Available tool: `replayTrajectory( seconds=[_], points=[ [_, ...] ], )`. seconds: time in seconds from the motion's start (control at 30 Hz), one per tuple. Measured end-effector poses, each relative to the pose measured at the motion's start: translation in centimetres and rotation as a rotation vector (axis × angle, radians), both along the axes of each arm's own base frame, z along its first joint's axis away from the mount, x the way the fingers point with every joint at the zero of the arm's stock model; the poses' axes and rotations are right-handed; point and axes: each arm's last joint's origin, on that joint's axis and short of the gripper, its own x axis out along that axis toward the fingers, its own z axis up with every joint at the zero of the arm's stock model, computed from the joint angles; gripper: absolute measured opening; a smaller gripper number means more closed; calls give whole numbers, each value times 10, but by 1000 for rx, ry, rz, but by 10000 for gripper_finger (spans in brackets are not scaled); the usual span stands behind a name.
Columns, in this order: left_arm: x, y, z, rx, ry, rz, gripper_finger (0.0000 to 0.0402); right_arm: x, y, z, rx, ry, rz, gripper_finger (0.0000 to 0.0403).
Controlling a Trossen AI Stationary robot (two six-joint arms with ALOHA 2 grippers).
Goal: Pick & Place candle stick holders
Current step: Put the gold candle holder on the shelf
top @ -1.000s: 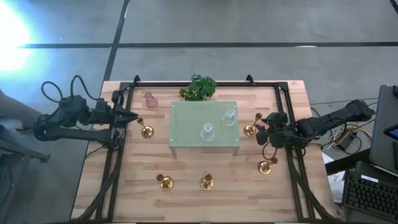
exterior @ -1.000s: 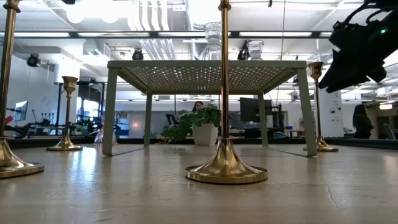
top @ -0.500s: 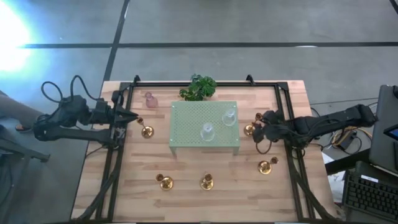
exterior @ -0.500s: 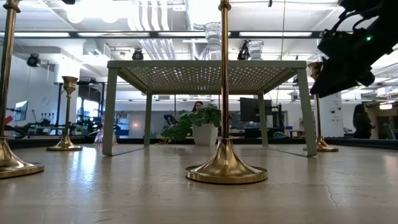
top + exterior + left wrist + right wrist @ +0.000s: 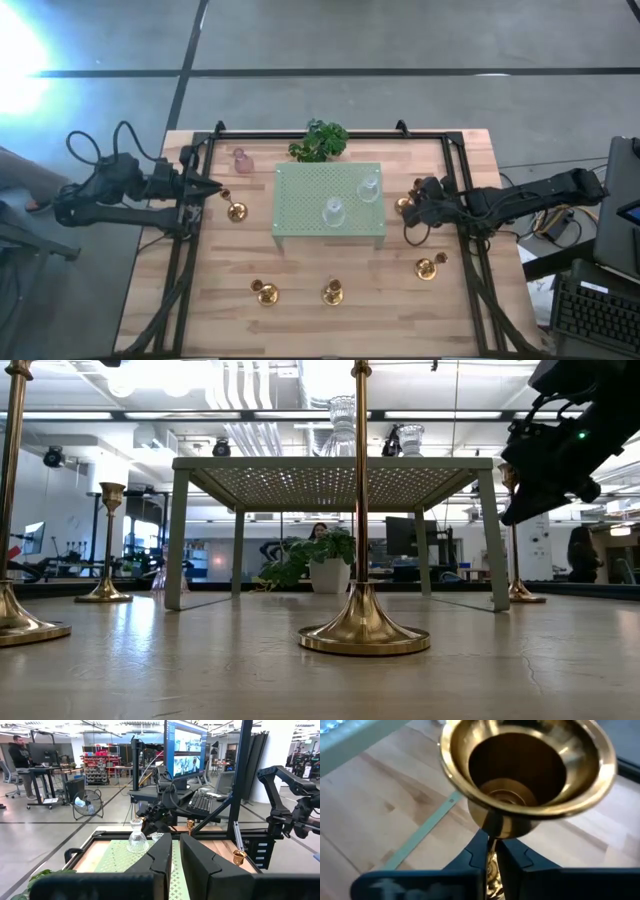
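Wooden table (image 5: 330, 320): right pincer (image 5: 491, 851) clamps a brass holder's (image 5: 527, 770) stem.

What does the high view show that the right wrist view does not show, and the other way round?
Only the high view shows the whole table: the pale green stand with two clear glass holders, the plant, the pink glass holder, four other brass holders, and the left gripper shut near the table's left edge.

Only the right wrist view shows the grip closely: the right gripper shut on the thin stem of a brass holder, under its cup.

Both show that gripper, that holder and the wooden tabletop.
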Motion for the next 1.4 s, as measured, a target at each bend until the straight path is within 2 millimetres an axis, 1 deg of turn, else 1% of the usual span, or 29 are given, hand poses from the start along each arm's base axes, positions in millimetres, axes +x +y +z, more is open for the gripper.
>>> replayTrajectory(
  seconds=[0.23, 0.37, 0.43, 0.57, 0.8, 1.0, 1.1, 1.17, 1.4],
  points=[
    [0, 0, 0, 0, 0, 0, 45, -2, -1, 3, -54, -1, -19, 12],
    [0, 0, 0, 0, 0, 0, 45, -4, -2, 15, -70, -27, -2, 11],
    [0, 0, 0, 0, 0, 0, 45, -6, -4, 27, -83, -35, 4, 11],
    [0, 0, 0, 0, 0, 0, 45, -11, -12, 56, -119, -31, -1, 10],
    [0, 0, 0, 0, -1, 0, 45, -18, -32, 121, -198, -18, 13, 10],
    [0, 0, 0, 0, 0, 0, 45, -22, -50, 171, -202, -61, 87, 9],
    [0, 0, 0, 0, 0, 0, 45, -17, -61, 190, -196, -68, 137, 9],
    [0, 0, 0, 0, 0, 0, 45, -10, -70, 200, -192, -56, 167, 9],
    [0, 0, 0, 0, 0, 0, 45, 26, -97, 221, -175, -20, 283, 9]
  ],
)
